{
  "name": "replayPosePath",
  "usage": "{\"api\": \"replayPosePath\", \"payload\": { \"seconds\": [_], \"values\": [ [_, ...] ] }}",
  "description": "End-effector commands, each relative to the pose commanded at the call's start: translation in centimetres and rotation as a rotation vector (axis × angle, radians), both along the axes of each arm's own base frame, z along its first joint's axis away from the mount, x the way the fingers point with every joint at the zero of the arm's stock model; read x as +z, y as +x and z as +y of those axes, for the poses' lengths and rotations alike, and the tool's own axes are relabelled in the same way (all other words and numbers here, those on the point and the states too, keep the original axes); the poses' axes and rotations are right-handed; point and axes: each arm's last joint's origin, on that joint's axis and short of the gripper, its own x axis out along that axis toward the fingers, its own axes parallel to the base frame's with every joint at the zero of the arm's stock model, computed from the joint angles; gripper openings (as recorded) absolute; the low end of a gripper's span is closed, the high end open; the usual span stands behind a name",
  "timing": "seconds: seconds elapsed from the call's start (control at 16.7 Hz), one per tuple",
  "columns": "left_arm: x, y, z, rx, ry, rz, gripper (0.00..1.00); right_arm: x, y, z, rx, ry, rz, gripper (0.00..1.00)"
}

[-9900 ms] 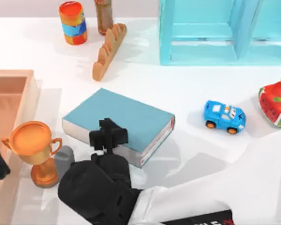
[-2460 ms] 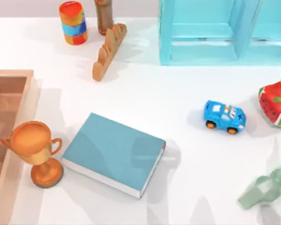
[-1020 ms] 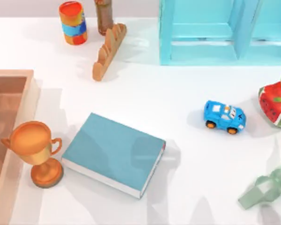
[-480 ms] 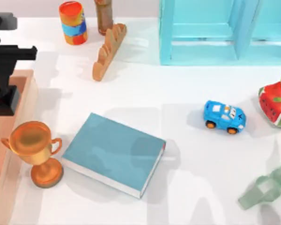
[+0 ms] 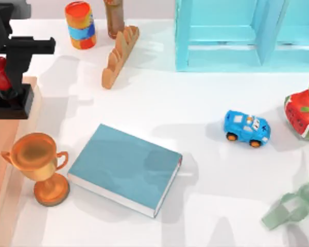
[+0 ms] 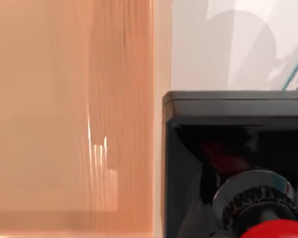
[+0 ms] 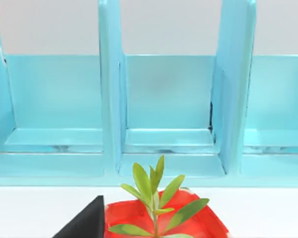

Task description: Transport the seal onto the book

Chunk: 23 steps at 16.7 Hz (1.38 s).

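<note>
Our left gripper (image 5: 7, 77) sits at the table's far left, above the wooden tray (image 5: 0, 139) rim — its jaws clamped on the seal (image 5: 10, 95), red knob gripped, black base hanging below. The teal book (image 5: 124, 167) lies apart, beside the trophy (image 5: 38, 164). Our right arm is parked; its jaws' state we cannot tell.

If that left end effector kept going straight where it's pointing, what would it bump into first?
Probably the wooden tray. The left end effector points down, and the seal it holds hangs over the tray's rim, beside the table. Depth is unclear.
</note>
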Motion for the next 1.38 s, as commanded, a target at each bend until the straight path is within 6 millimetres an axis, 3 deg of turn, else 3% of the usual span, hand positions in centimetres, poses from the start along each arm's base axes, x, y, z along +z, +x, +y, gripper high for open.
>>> {"api": "replayPosePath", "payload": {
  "seconds": [0.18, 0.42, 0.6, 0.78, 0.96, 1.38],
  "values": [
    [0.3, 0.4, -1.2, 0.001, 0.01, -0.055, 0.0, 0.0, 0.0, 0.0, 0.0, 0.0, 0.0, 1.0],
    [-0.2, 1.1, -6.5, 0.008, 0.004, -0.185, 0.0, 0.0, 0.0, 0.0, 0.0, 0.0, 0.0, 1.0],
    [-3.0, 0.4, -11.7, 0.01, -0.027, -0.198, 0.0, 0.0, 0.0, 0.0, 0.0, 0.0, 0.0, 1.0],
    [-6.7, -1.7, -15.3, 0.007, -0.032, -0.107, 0.0, 0.0, 0.0, 0.0, 0.0, 0.0, 0.0, 1.0],
    [-8.7, -3.5, -16.6, 0.0, -0.008, -0.009, 0.0, 0.0, 0.0, 0.0, 0.0, 0.0, 0.0, 1.0],
    [-8.3, -3.5, -16.6, 0.0, -0.008, -0.007, 0.0, 0.0, 0.0, 0.0, 0.0, 0.0, 0.0, 1.0]
  ]
}}
